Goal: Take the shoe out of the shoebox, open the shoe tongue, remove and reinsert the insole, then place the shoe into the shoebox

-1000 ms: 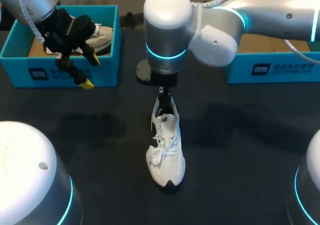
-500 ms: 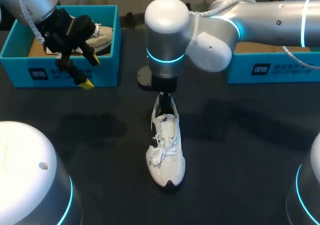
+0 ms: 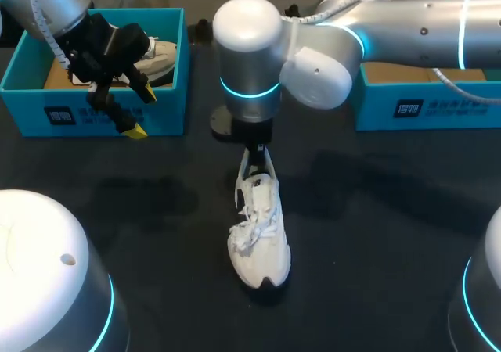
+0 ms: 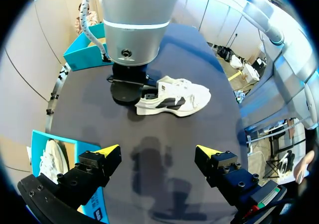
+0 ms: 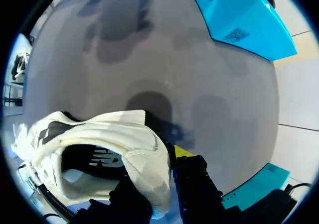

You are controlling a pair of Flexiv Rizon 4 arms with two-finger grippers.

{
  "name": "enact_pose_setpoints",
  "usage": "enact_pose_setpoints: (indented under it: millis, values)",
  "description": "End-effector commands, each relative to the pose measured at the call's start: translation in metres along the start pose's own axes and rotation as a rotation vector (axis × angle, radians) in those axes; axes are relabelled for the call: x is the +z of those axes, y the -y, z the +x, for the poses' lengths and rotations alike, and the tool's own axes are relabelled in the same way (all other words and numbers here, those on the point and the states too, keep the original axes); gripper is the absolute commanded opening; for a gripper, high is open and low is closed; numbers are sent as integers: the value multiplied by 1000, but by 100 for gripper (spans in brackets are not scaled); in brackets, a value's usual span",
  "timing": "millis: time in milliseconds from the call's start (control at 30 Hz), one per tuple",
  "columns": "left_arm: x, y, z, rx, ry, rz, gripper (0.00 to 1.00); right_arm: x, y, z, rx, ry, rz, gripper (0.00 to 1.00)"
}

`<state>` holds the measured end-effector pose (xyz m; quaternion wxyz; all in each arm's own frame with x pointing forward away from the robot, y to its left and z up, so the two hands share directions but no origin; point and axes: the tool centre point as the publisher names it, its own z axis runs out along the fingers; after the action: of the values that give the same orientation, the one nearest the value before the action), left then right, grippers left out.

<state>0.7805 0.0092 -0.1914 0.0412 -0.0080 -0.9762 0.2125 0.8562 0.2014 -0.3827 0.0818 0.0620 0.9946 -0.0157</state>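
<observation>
A white shoe (image 3: pixel 258 227) with loose laces stands on the dark table in the head view, toe toward me. My right gripper (image 3: pixel 254 158) hangs over its heel. In the right wrist view the shoe (image 5: pixel 99 134) has its heel collar pinched between the fingers of the right gripper (image 5: pixel 160 167), one inside the opening and one outside. My left gripper (image 3: pixel 143 113) is open at the front wall of the blue shoebox (image 3: pixel 94 117) on the left. In the left wrist view, the left gripper (image 4: pixel 158 152) holds nothing and the shoe (image 4: pixel 174 97) lies well ahead of it.
A second white shoe (image 3: pixel 163 55) lies in the left shoebox. Another blue box (image 3: pixel 423 105) stands at the back right, partly under my right arm. Bare dark table surrounds the standing shoe.
My right gripper has shut on the shoe's heel collar, and the arm has shifted slightly left. The shoe has turned a little. The left arm has not moved.
</observation>
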Motion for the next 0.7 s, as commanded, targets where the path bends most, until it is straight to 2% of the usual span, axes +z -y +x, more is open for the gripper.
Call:
enact_pose_setpoints:
  millis: [33, 300, 467, 700]
  values:
    - [0, 0, 1, 0, 1, -3, 100, -16, 1, 2, 1, 9, 6, 0]
    - [0, 0, 1, 0, 1, -3, 100, -67, 8, -5, 1, 41, 11, 0]
    - [0, 0, 1, 0, 1, -3, 100, -117, 20, -14, 8, 84, 21, 0]
    - [0, 0, 1, 0, 1, -3, 100, -163, 42, -24, 21, 103, 60, 0]
